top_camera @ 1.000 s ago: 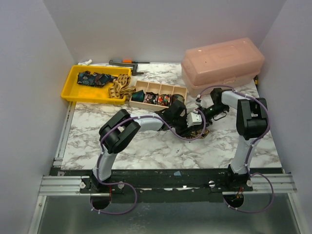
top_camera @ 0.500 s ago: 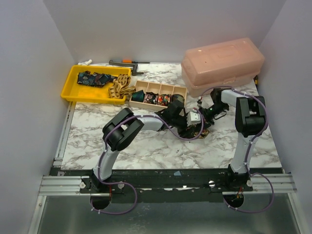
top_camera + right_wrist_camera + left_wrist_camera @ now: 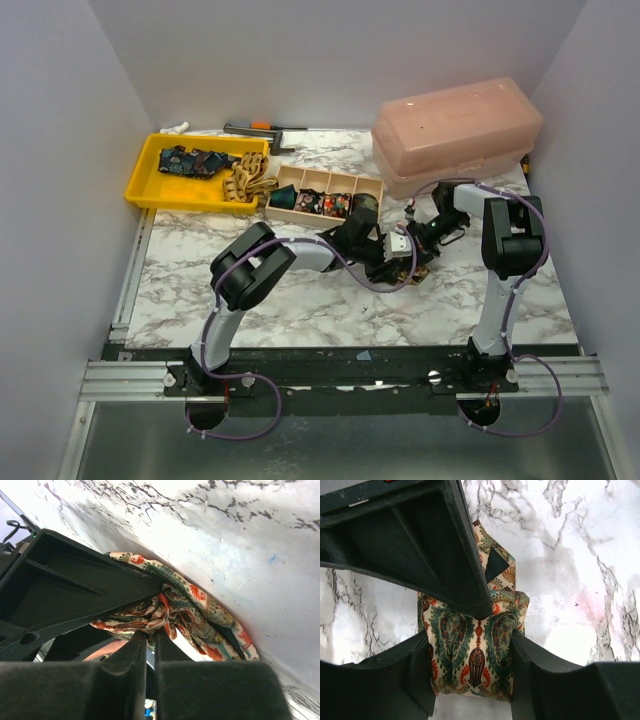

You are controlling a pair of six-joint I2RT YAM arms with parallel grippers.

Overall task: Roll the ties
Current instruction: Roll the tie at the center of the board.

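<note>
Left wrist: left gripper (image 3: 469,674) clamps the paisley tie (image 3: 464,636)

Paisley tie (image 3: 470,655): cream cloth with teal, red and orange paisley, partly rolled into a thick bundle; a pointed end trails flat on the tabletop (image 3: 300,300).
Its place: between the left pincer's (image 3: 470,680) fingers (image 3: 535,680), touching both; the right pincer's (image 3: 150,639) closed tips meet its folds.
Dark blue tie (image 3: 192,160): loose, crumpled, far left of both pincers.
Tan tie (image 3: 248,180): loose heap beside the blue one.
Rolled ties (image 3: 320,203): teal, multicoloured and dark coils in a row, near the left pincer, beyond it.
</note>
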